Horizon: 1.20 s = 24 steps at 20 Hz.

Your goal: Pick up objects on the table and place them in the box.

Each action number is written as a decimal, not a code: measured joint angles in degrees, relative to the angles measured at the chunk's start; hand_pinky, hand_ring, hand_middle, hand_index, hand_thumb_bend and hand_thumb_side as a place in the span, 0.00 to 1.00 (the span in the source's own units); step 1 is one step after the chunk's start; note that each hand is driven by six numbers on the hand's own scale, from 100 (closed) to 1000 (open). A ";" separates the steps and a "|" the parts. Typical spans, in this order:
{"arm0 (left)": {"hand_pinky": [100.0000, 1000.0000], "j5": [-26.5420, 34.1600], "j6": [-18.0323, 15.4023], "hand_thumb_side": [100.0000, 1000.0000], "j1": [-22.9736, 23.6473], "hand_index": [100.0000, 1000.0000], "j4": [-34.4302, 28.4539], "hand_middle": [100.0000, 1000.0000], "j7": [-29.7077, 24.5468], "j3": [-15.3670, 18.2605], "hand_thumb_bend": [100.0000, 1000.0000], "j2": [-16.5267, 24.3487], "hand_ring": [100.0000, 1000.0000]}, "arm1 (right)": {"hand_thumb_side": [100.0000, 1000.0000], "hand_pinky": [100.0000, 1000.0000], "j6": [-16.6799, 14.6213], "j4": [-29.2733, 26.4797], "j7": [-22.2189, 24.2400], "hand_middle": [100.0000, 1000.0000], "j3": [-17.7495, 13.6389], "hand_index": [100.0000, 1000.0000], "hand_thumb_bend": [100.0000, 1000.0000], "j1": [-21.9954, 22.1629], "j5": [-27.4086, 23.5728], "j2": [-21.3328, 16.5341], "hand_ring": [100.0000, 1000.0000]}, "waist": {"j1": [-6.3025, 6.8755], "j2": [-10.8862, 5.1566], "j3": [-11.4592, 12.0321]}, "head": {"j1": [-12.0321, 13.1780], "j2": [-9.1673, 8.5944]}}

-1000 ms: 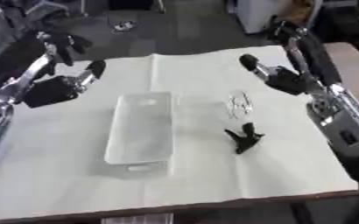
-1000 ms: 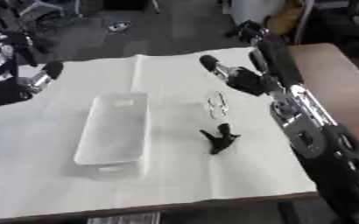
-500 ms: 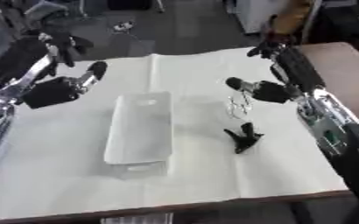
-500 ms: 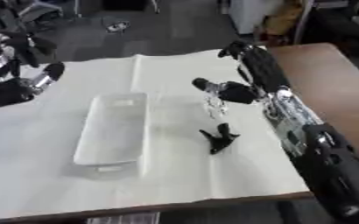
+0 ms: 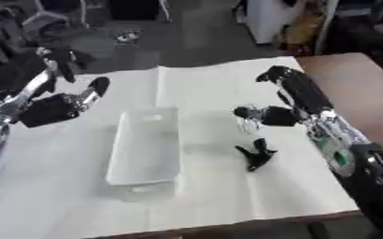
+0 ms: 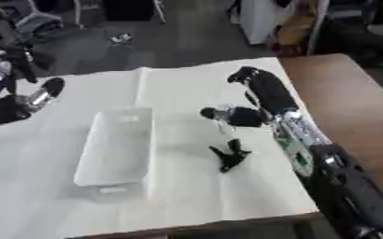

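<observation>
Right hand [image 5: 278, 115] lowered over small clear object [image 5: 246, 123] right of clear box [image 5: 145, 144] on white-covered worktop [image 5: 64, 186]; grasp cannot be told. Black clip [image 5: 256, 155] seen just nearer. Left hand [image 5: 52, 106] held relaxed, far left.

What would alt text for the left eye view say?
The robot's right hand reaches down at a small clear object beside a clear box on a white-covered table. A black clip lies nearby; the left hand hovers left.
</observation>
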 measured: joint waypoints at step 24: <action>0.25 0.10 -0.34 1.00 0.34 0.81 0.32 0.63 -0.54 -0.31 0.15 0.00 0.51 | 1.00 0.82 7.27 -0.43 6.52 0.62 -1.13 0.73 0.85 3.35 3.00 1.89 0.70 | -0.39 -0.48 -0.05 | 1.91 2.72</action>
